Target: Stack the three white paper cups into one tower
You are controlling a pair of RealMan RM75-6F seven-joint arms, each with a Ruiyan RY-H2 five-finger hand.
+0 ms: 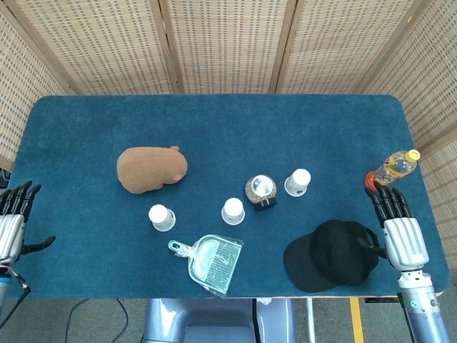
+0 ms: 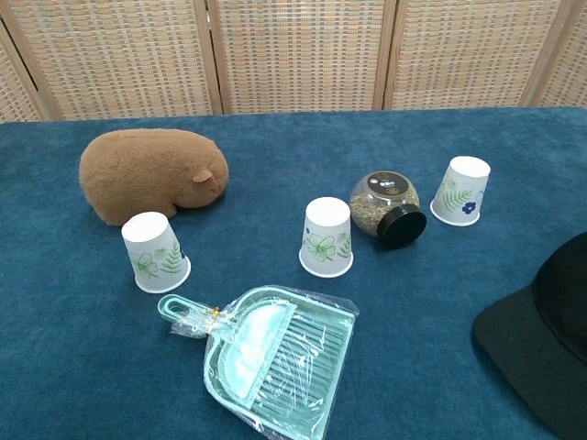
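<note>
Three white paper cups with leaf prints stand upside down and apart on the blue table. The left cup (image 1: 161, 217) (image 2: 155, 251) is in front of the plush. The middle cup (image 1: 233, 211) (image 2: 326, 236) stands left of the jar. The right cup (image 1: 298, 181) (image 2: 460, 190) stands right of the jar. My left hand (image 1: 11, 224) hangs at the table's left edge, fingers spread, holding nothing. My right hand (image 1: 396, 229) is at the right edge beside the cap, fingers straight and apart, empty. Neither hand shows in the chest view.
A brown plush animal (image 1: 151, 169) (image 2: 149, 174) lies at the left. A glass jar (image 1: 260, 190) (image 2: 386, 206) lies between two cups. A green dustpan (image 1: 208, 260) (image 2: 271, 351) sits at the front. A black cap (image 1: 331, 254) (image 2: 543, 333) and an orange bottle (image 1: 391, 167) are on the right.
</note>
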